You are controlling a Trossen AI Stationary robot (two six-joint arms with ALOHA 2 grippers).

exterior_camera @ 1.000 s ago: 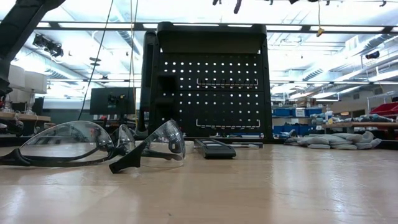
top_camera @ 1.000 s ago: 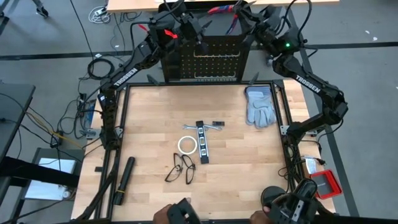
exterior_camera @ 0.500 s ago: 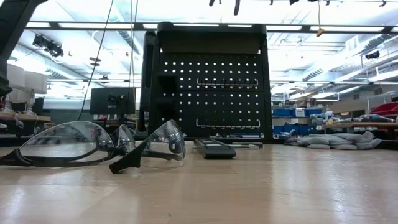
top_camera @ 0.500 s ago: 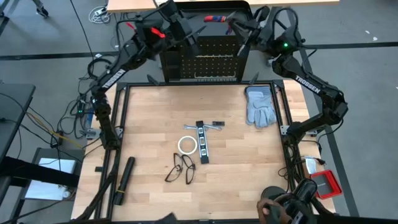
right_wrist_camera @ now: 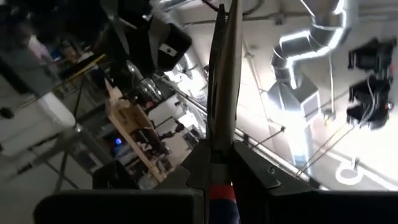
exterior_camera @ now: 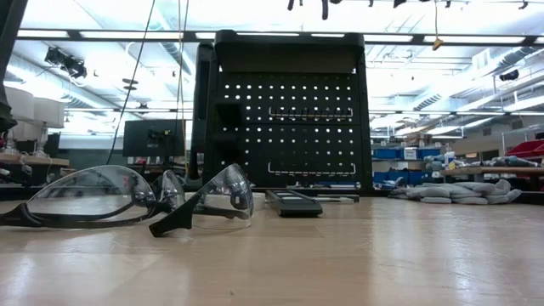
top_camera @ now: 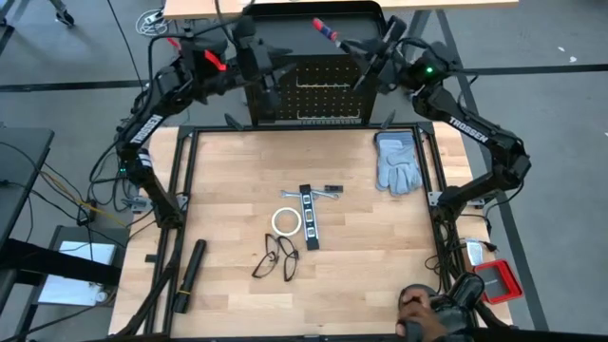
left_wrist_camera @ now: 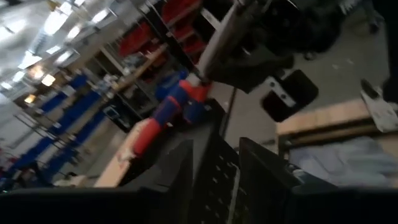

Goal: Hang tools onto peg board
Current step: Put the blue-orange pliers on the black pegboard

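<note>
1. The high view shows both arms raised at the far edge of the worktop (top_camera: 237, 190) over the peg board (top_camera: 313, 90). The right tool (top_camera: 353, 49) holds the pliers (top_camera: 326, 28) above the board's hooded top.
2. The right wrist view shows what the high view cannot: the pliers' metal jaws (right_wrist_camera: 224, 81) stick out from between the dark fingers (right_wrist_camera: 255, 171), which are clamped on the metal head.
3. The left wrist view shows the red-and-blue handles from the other side. The left tool (top_camera: 269, 87) hangs in front of the board's left part with a narrow gap between its fingers (left_wrist_camera: 264, 168) and nothing in it.
4. The low view shows neither tool, only the board upright at the far end.
5. The worktop is pale wood in a black frame; a workshop with shelves and ceiling lights lies behind.
6. At mid-worktop lie a tape ring (top_camera: 286, 222), a black strip (top_camera: 309, 217), a wrench (top_camera: 318, 195) and a pair of glasses (top_camera: 275, 256), close together.
7. Grey gloves (top_camera: 397, 161) lie far right, a black cylinder (top_camera: 188, 275) near left.
8. In the low view the glasses (exterior_camera: 127, 200) block the near left.
</note>
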